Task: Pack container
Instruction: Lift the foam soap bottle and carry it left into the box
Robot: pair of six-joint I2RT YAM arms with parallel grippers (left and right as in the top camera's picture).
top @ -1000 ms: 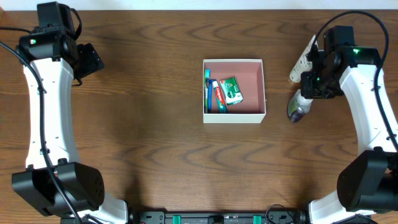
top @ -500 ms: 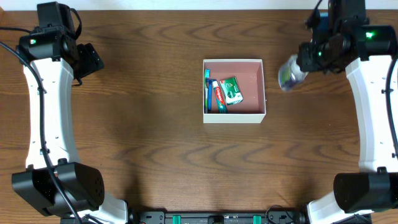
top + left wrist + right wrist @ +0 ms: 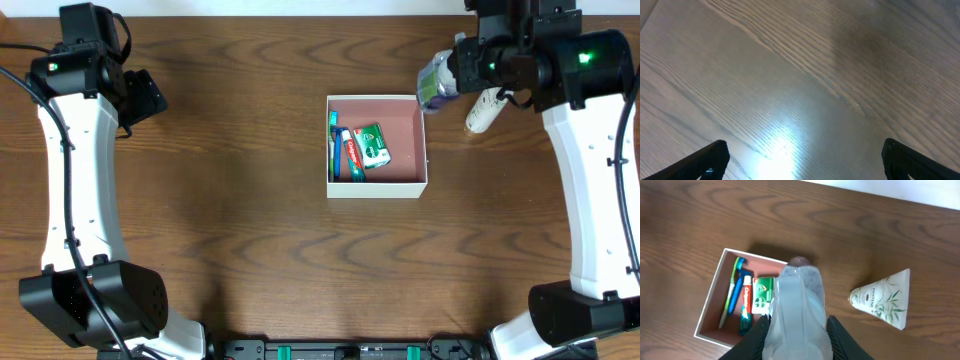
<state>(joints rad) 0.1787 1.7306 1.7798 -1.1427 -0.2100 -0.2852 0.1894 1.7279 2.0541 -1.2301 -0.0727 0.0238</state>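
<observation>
Over at the right side, my right gripper (image 3: 463,68) has swung up and inward since a second ago: then it sat low beside the white tube (image 3: 482,110) with the clear bottle (image 3: 437,82) lying close to the table (image 3: 250,250), and now that bottle hangs over the far right corner of the container (image 3: 378,189). Its fingers (image 3: 756,336) are clamped on the bottle's sides, one on each flank. The tube, mostly in view before, now lies half hidden under the arm just right of the container, not touching it. The container itself has not shifted; it sits at mid-table, and its contents lie as they did along the left wall: a blue and green toothbrush (image 3: 333,145), a red toothpaste (image 3: 350,155) beside it, and a small green packet (image 3: 372,145) leaning toward the middle. The right half of the pink floor is bare. My left gripper (image 3: 141,97) has stayed at the far left, well away from everything, jaws spread wide over bare wood. From the right wrist the bottle blocks the container's right side and part of the green packet. I can read "Colgate" on the toothpaste and "PANTENE" on the tube, above a leaf pattern; the packet's print is too small to read.
</observation>
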